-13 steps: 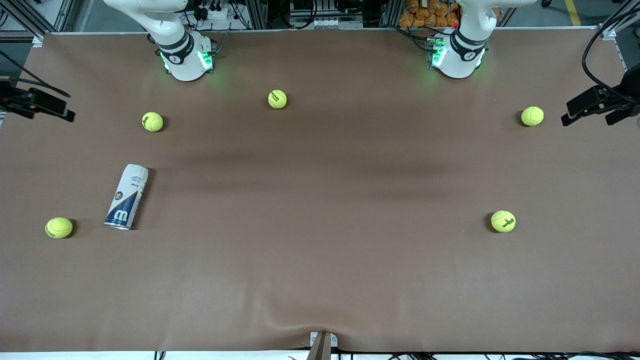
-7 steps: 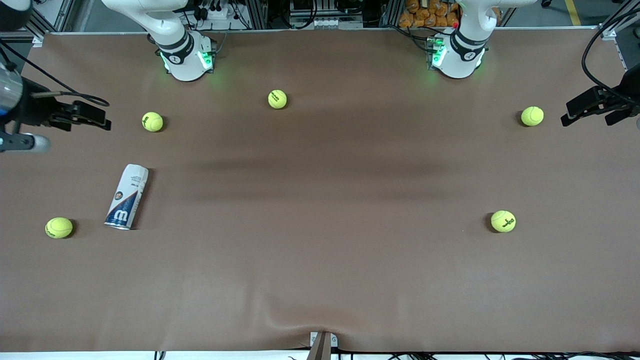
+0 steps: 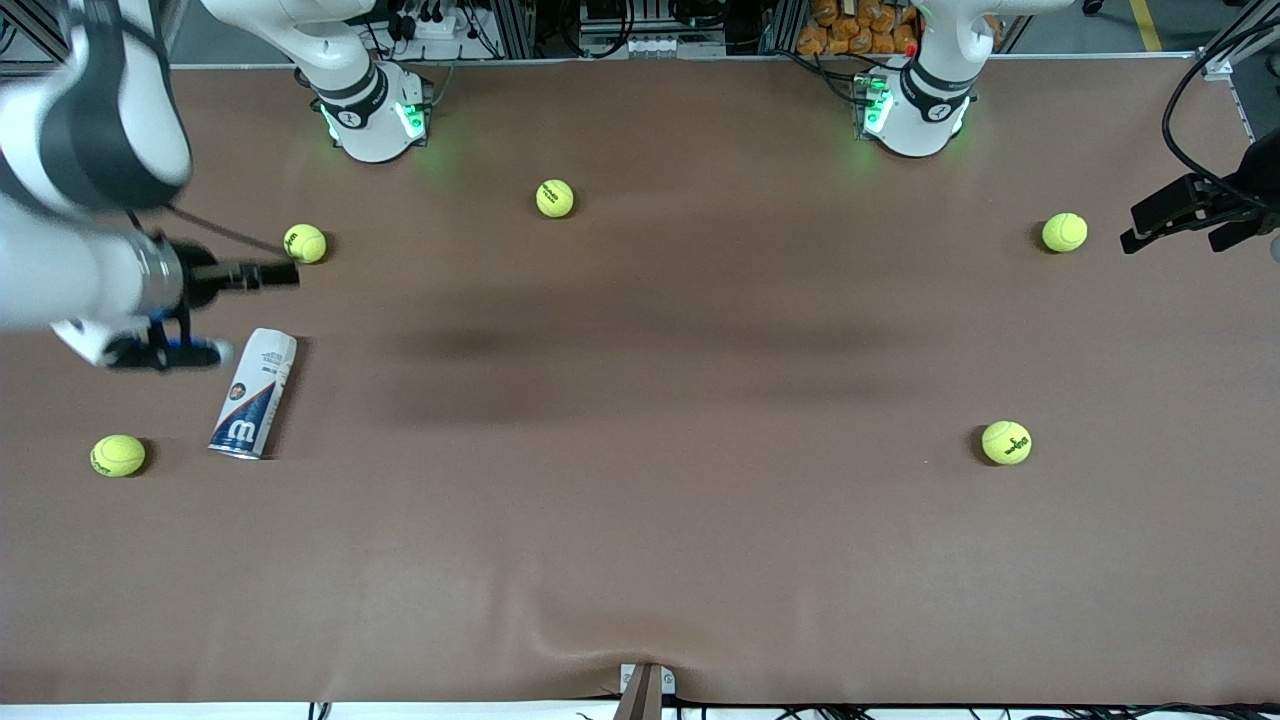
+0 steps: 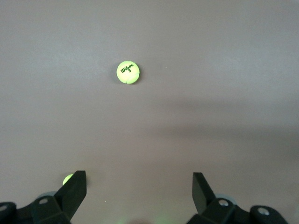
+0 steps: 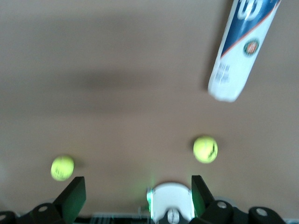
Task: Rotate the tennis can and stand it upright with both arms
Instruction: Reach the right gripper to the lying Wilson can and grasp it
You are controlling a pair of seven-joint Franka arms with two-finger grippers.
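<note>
Right gripper (image 3: 255, 275), farther in over the table than before, now near the tennis can (image 3: 253, 394).

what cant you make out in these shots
- tennis can: the right wrist view cuts off its logo end at the picture's edge, and the small print is blurred.
- right hand: in the front view it shows edge-on over the table near a tennis ball, so its fingers merge.
- left hand: front view, partly cut by the edge.
- second ball: left wrist view, mostly hidden by a finger.
</note>
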